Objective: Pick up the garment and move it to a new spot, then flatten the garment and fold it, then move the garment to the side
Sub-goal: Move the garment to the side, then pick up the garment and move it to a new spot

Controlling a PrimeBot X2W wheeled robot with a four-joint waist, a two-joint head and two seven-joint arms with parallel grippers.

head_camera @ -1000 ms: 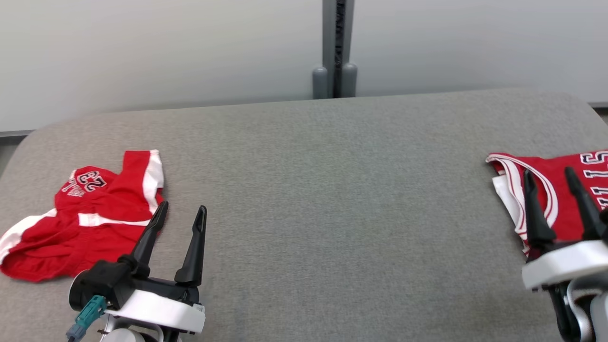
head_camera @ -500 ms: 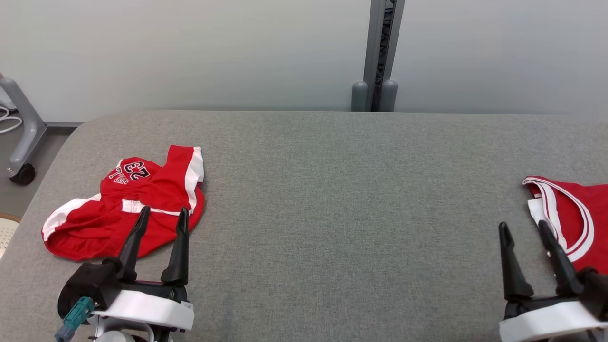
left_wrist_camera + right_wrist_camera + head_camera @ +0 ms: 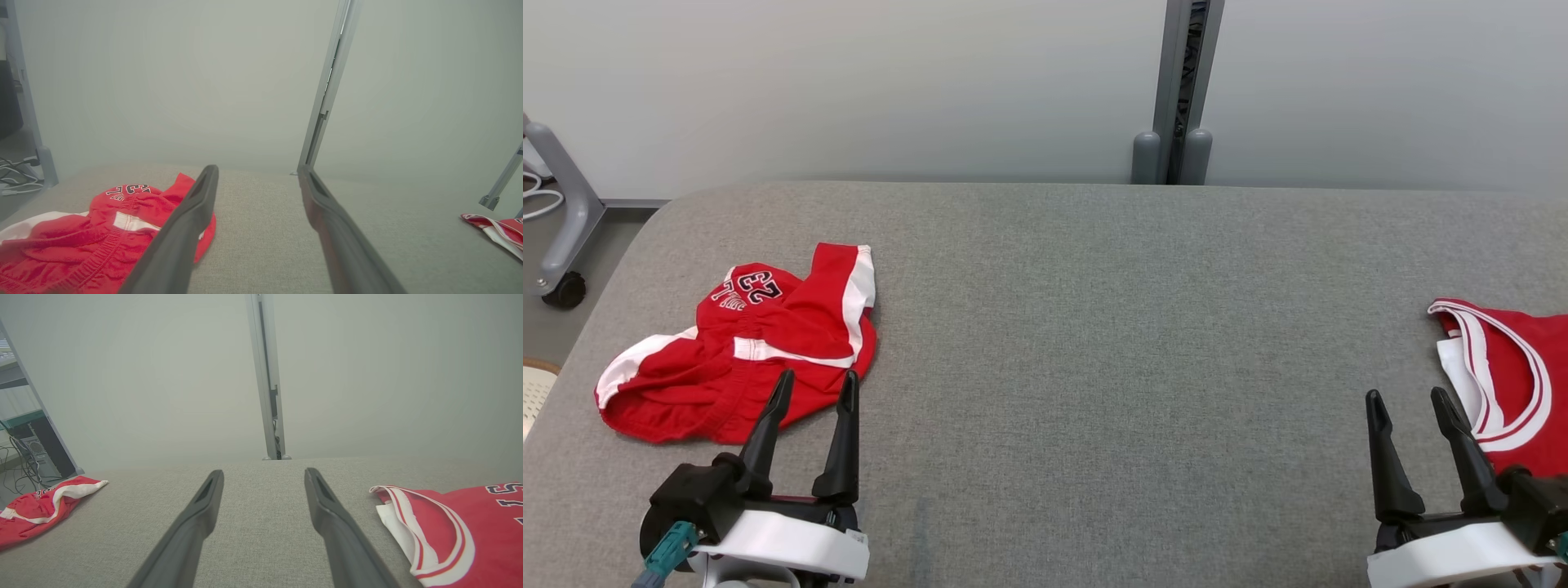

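Seen from the head view, a grey padded surface [image 3: 1094,327] stretches wide below a pale wall. A pair of red shorts [image 3: 743,351] with white trim lies crumpled near its left end. It has not been lifted, flattened or folded, so for this garment the whole task looks yet to be done. A red jersey [image 3: 1515,359] lies flat at the far right edge and seems neatly laid, perhaps already dealt with. The left gripper [image 3: 817,377] sits at the shorts' near edge, fingers spread wide and empty. The right gripper [image 3: 1405,395] sits just beside the jersey's collar, equally wide, holding nothing. In the left wrist view, the two dark fingers stand well apart, and one crosses in front of the shorts' hem; whether it touches the cloth I cannot tell. In the right wrist view, the fingers frame bare grey surface, with the jersey close on one side and the shorts far off on the other.
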